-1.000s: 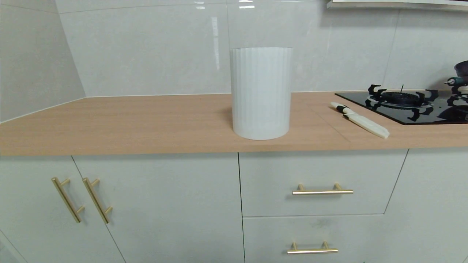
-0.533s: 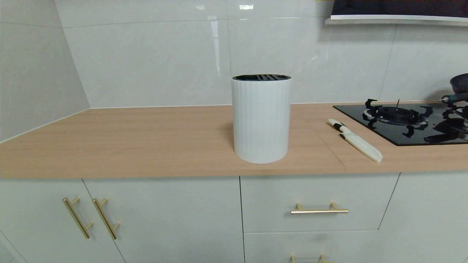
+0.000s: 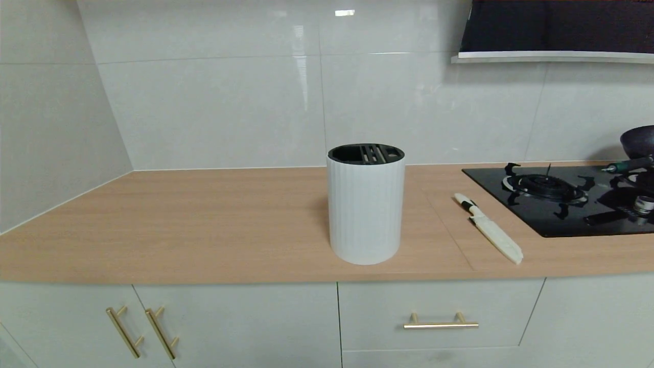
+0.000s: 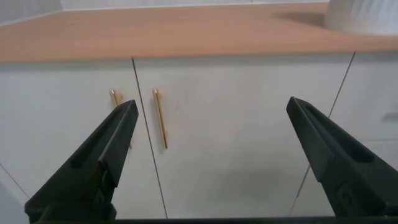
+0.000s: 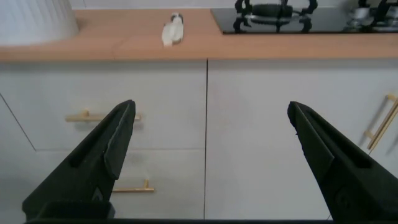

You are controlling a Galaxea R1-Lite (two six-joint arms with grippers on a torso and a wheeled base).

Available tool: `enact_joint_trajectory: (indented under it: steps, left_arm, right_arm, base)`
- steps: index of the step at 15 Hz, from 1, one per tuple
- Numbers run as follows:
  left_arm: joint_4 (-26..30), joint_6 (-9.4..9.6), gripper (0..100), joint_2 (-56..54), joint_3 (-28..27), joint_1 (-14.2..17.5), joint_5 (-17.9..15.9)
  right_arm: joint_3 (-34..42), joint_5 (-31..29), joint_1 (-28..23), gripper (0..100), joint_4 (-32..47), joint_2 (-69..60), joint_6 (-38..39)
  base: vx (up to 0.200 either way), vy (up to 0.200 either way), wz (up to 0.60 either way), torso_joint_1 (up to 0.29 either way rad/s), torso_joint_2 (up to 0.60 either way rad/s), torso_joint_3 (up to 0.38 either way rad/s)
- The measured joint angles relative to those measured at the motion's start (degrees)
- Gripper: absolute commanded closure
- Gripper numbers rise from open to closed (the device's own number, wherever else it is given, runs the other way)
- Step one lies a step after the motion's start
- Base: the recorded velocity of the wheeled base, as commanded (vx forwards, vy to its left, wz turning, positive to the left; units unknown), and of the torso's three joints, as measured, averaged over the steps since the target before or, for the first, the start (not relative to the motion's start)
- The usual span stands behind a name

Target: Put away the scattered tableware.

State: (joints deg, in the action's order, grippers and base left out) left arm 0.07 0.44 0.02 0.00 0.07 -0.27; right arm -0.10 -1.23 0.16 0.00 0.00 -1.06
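Glossy pale wall tiles back a long wood-grain tabletop with a matte, light-brown surface. Near its front edge stands a white cylindrical knife holder, upright. Its wall is finely ribbed from top to bottom, and its round top is closed by a black insert cut with parallel slots. To the robot's right, apart from the holder, a cream-white knife lies flat on the tabletop, between the holder and a black glass gas hob. The knife's handle, ringed by a black band, points toward the wall, and its broad tapered blade points toward the front edge. Below the tabletop run smooth off-white cabinet fronts with slim brass bar handles. The left tool hangs low before the cabinet doors, its two dark wedge-shaped fingers spread wide apart. The right tool hangs before the drawers, its fingers also wide apart.
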Motion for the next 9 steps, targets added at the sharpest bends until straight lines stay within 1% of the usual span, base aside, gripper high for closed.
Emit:
enact_joint_trajectory:
  steps: [9]
  left_arm:
    - [0.0,0.0,0,0.0,0.0,0.0,0.0]
  right_arm:
    - [0.0,0.0,0.0,0,0.0,0.0,0.0]
  base:
    - [0.0,0.0,0.0,0.236,-0.52,-0.288]
